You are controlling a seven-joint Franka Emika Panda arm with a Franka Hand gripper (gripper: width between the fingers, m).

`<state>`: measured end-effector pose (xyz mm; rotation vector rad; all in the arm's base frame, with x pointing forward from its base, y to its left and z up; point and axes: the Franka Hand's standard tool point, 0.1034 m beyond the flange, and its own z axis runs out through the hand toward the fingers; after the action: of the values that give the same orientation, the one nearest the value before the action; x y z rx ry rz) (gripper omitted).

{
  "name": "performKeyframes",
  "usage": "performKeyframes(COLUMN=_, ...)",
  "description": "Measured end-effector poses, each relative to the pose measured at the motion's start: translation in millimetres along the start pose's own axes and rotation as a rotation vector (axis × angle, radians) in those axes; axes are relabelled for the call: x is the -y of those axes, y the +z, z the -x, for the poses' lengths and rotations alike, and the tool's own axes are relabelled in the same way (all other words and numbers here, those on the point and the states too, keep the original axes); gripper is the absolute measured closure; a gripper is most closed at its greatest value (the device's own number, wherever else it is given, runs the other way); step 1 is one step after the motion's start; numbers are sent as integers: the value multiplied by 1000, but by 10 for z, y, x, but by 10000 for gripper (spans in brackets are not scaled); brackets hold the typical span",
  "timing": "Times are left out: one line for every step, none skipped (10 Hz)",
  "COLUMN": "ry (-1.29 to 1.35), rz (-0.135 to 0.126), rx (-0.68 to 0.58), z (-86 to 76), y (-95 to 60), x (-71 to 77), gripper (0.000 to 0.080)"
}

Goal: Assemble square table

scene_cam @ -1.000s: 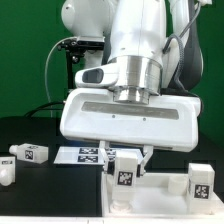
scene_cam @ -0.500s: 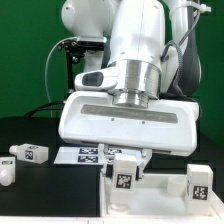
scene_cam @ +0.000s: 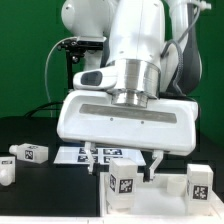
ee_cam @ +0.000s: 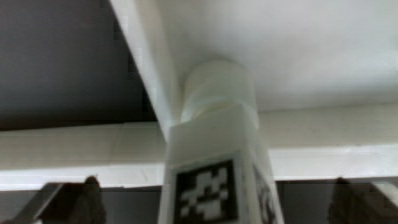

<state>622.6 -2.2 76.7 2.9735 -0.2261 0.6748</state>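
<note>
A tagged white leg (scene_cam: 122, 184) is stood upright in a corner of the rimmed tabletop (scene_cam: 160, 203); a second leg (scene_cam: 198, 180) is stood there too. The third leg (scene_cam: 31, 153) and fourth leg (scene_cam: 6, 170) are laid on the table (scene_cam: 40, 130).

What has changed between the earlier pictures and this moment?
The gripper opened and let go of the short white block leg, which stands upright on the white square plastic tabletop. The other three legs and the marker board stayed put.
</note>
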Motion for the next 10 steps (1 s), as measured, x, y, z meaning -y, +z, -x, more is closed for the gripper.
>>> performKeyframes(ry=7, rz=-8, rx=20, z=-92, y=-75, x=-17, gripper=156)
performKeyframes(ry=3, rz=-17, rx=125, z=-88, y=-90, x=-22, gripper=152)
performKeyframes(ry=-14, rz=-28, rx=193, z=-149, y=-120, x=-1, gripper=152)
performKeyframes(ry=-28, rz=-35, rx=223, z=-173, y=-139, x=30, gripper=150)
performKeyframes(ry=-33, rz=-42, rx=306, z=-101, y=-153, x=56, gripper=150)
performKeyframes(ry=-33, rz=-47, rx=366, z=-78, y=-177, x=74, gripper=150)
performKeyframes(ry=-40, rz=-47, rx=373, z=-91, y=-153, x=54, gripper=150)
performKeyframes(ry=-57, rz=-46, rx=355, z=-100, y=-109, x=3, gripper=150)
performKeyframes(ry=-66, rz=-45, rx=353, z=-96, y=-84, x=-34, gripper=150)
performKeyframes(ry=-84, rz=-45, rx=332, z=-131, y=-73, x=-54, gripper=150)
